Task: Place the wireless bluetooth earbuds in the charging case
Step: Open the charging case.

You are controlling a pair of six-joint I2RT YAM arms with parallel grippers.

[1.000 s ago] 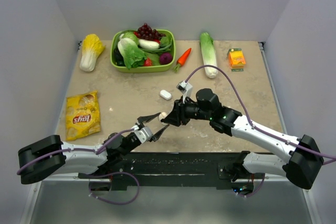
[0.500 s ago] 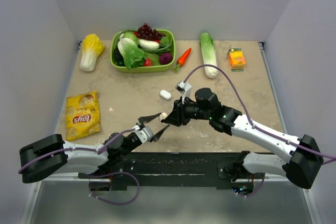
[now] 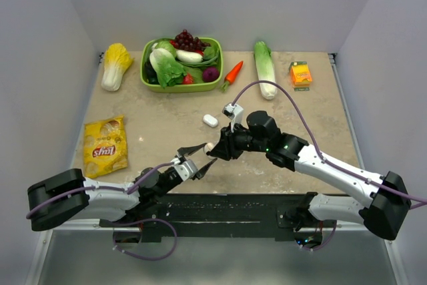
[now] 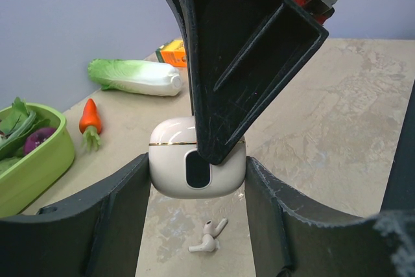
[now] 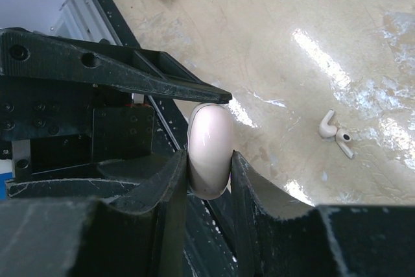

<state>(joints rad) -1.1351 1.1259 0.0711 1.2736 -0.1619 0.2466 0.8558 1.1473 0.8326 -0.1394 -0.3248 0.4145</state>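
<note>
Grey walls stand round my tan table.

From the top, my right claw pinches the case and holds it up off the table, near the front middle. My left claw is spread wide, with one finger on each side of the case. The earbuds lie on the table just behind it.

From the left wrist, the case sits between my two fingers. A dark slot on it faces me. Both earbuds lie loose on the table below it.

From the right wrist, my fingers squeeze the sides of the case. The earbuds lie side by side, off to the right.
</note>
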